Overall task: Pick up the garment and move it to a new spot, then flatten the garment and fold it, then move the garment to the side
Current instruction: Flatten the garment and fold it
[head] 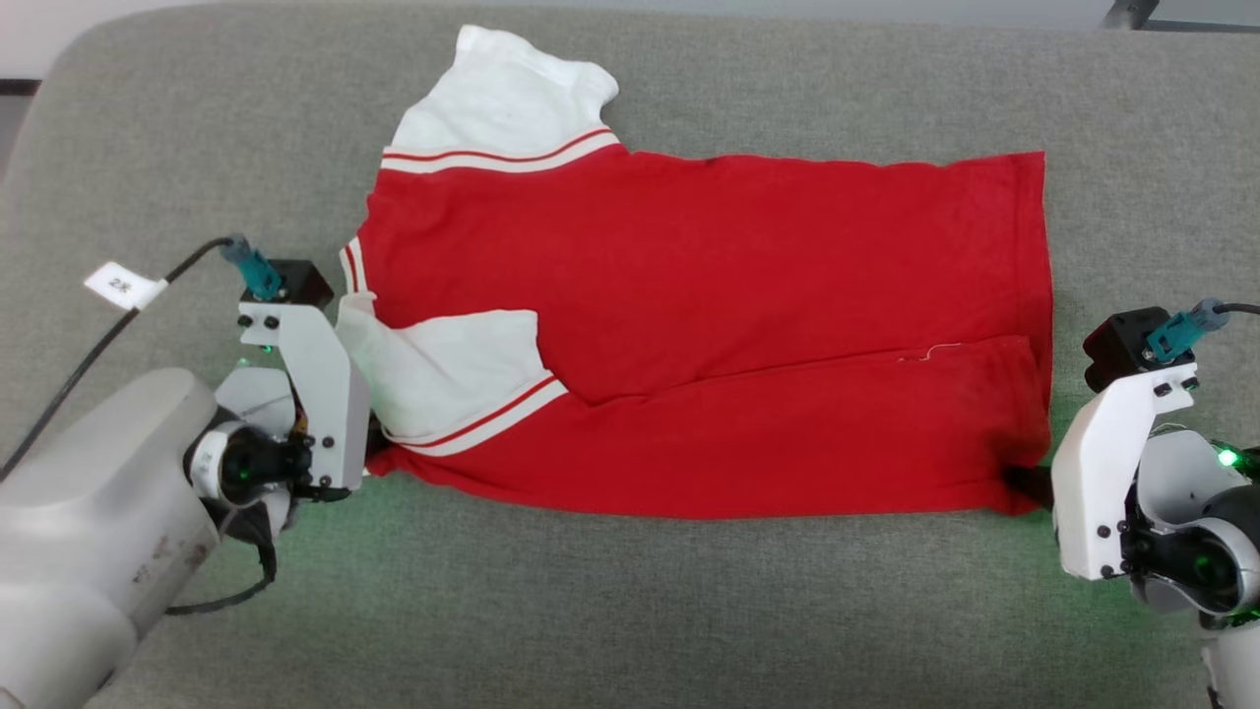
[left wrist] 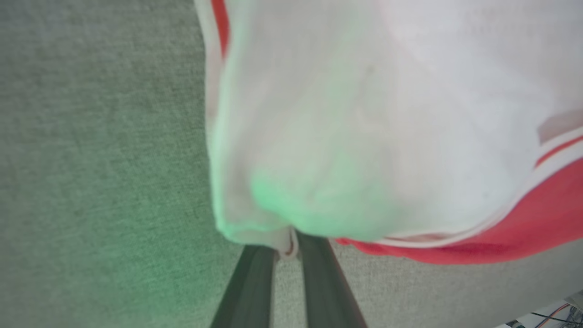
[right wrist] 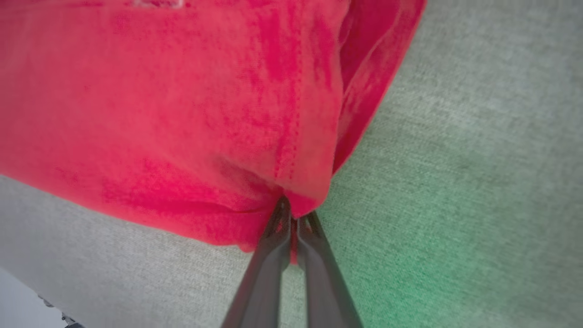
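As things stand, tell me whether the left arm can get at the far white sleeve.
Probably not yet: the left gripper is shut on the shirt. The far sleeve itself lies uncovered.

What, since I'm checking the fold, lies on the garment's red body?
On the garment lie a white sleeve and a folded-over red flap; fabric beneath them is hidden.

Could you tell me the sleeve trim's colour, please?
White with a red stripe, on the red white-sleeved jersey T-shirt; clearest in head view.
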Controlling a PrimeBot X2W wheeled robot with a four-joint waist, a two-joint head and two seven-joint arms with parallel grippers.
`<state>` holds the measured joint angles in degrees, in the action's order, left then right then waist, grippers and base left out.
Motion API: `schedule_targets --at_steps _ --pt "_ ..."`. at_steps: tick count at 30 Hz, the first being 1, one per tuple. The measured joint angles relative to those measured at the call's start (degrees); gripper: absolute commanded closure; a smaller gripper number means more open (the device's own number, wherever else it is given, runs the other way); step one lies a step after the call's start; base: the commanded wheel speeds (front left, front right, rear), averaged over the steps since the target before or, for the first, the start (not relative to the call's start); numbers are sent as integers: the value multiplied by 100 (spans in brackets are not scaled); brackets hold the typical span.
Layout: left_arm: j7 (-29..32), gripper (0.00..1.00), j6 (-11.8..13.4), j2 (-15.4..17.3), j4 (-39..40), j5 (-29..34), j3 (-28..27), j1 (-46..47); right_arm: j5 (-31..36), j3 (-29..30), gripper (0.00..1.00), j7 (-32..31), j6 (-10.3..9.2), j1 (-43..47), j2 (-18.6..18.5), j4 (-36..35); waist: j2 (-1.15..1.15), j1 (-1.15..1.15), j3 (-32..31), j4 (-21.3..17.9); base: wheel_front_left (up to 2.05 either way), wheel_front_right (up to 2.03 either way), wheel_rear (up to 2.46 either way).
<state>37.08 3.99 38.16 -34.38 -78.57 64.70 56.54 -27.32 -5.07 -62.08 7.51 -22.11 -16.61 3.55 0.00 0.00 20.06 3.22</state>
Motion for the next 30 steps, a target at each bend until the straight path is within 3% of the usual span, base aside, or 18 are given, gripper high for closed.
schedule_targets --at_steps 9,15,30 --pt "131 100 -44 -20 -127 -54 21 2 -248 79 100 -47 2 41 -417 -96 0 0 -245 44 0 0 0" --pt "331 100 57 99 62 -91 63 -46 -422 189 100 -208 2 190 -567 -311 0 0 -456 57 0 0 0" --pt "768 100 730 734 1539 -103 349 -612 -605 570 100 -642 2 1184 -625 -1217 0 0 -852 89 0 0 0"
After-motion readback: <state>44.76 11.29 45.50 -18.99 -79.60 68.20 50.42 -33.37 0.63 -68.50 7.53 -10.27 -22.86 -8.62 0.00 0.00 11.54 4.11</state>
